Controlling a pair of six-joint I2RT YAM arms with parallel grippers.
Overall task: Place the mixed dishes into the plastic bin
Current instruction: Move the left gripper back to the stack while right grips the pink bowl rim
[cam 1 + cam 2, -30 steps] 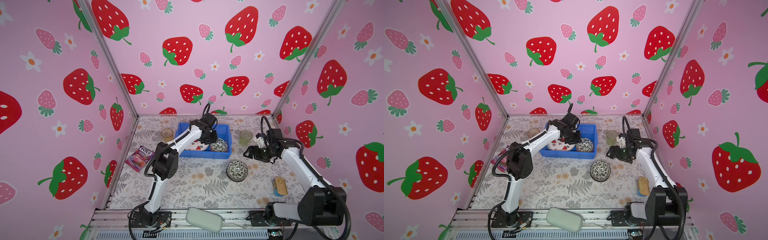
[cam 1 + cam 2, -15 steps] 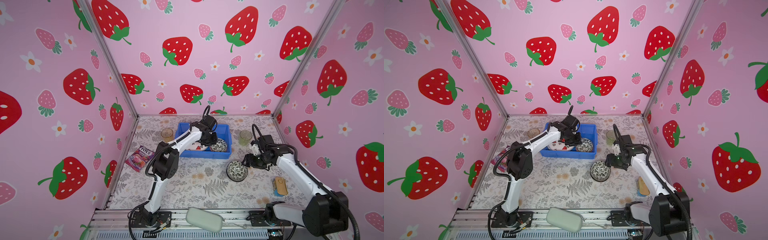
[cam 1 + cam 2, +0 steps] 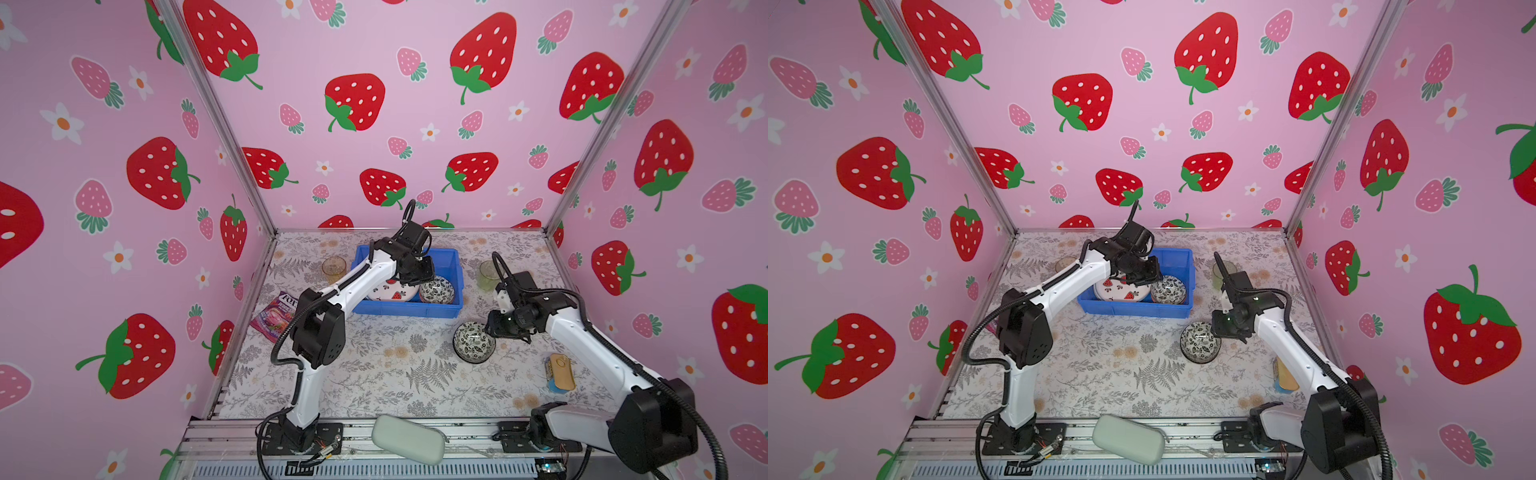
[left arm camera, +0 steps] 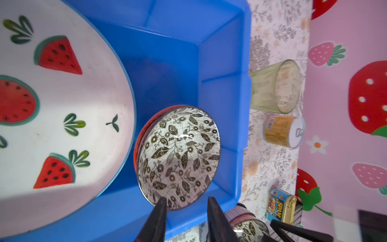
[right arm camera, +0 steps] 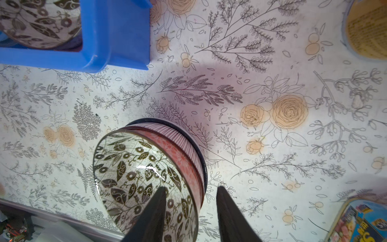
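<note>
The blue plastic bin point(image 3: 407, 309) point(image 3: 1133, 309) holds a watermelon plate point(image 3: 390, 291) point(image 4: 62, 115) and a black-white bowl point(image 3: 436, 289) point(image 4: 178, 155) nested in an orange one. My left gripper point(image 3: 419, 274) point(image 4: 186, 201) hovers open over that bowl's rim, holding nothing. In front of the bin, nested bowls point(image 3: 473, 343) point(image 5: 146, 167) stand on the mat. My right gripper point(image 3: 494, 328) point(image 5: 191, 188) straddles their rim, one finger inside and one outside with a gap. An amber tumbler point(image 3: 333, 266) stands left of the bin and a green tumbler point(image 3: 486, 274) point(image 4: 274, 88) right of it.
A purple candy bag point(image 3: 276, 309) lies at the mat's left edge. A grey-green pouch point(image 3: 407, 438) rests on the front rail. A Spam tin point(image 3: 561, 372) point(image 5: 360, 222) lies front right, and a round orange-labelled can point(image 4: 282, 132) lies near the green tumbler.
My right arm has swung from beside the green tumbler forward and down to the nested bowls, its jaws narrowing around the rim. The left arm has hardly moved.
</note>
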